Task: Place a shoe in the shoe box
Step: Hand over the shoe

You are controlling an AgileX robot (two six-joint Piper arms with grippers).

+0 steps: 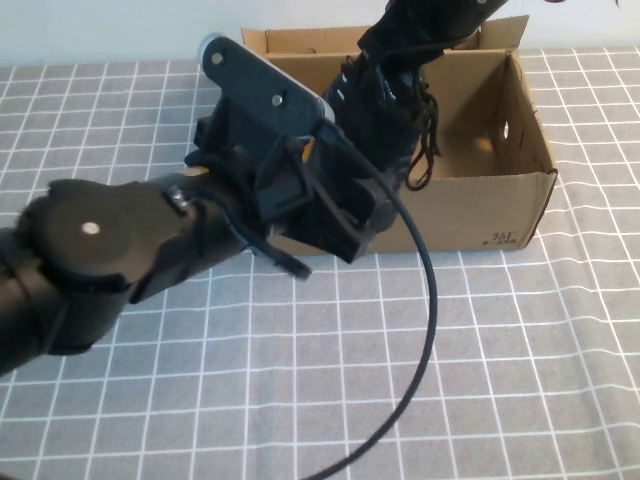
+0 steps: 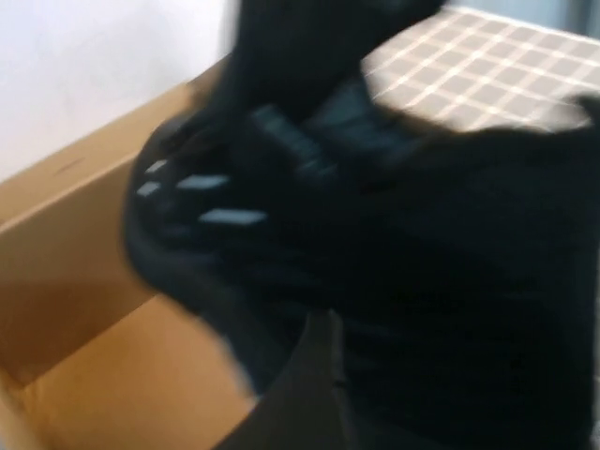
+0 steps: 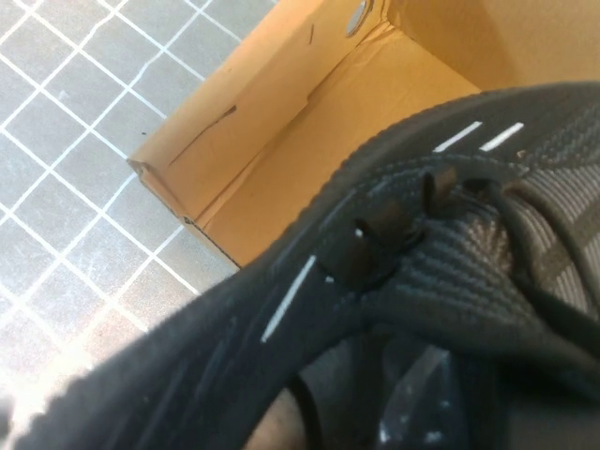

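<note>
The tabletop (image 1: 300, 400), covered in a grey cloth with a white grid, fills most of the high view, and the shoe box (image 1: 500, 205) stands open in the upper right of the frame, its brown walls upright and small dark print at its near right corner. My left arm reaches from the lower left up to the middle, and my left end effector (image 1: 345, 215) sits at the box's near left edge, just beside the shoe; I cannot tell how its fingers stand, as the left wrist view is blurred. My right arm comes down from the top centre, and my right end effector (image 1: 395, 75) is clamped on the shoe (image 1: 385, 125), holding it over the box's left half. The black laces (image 1: 430, 140) hang loose toward the box floor. White dash marks (image 3: 289, 298) show on the knit side.
</note>
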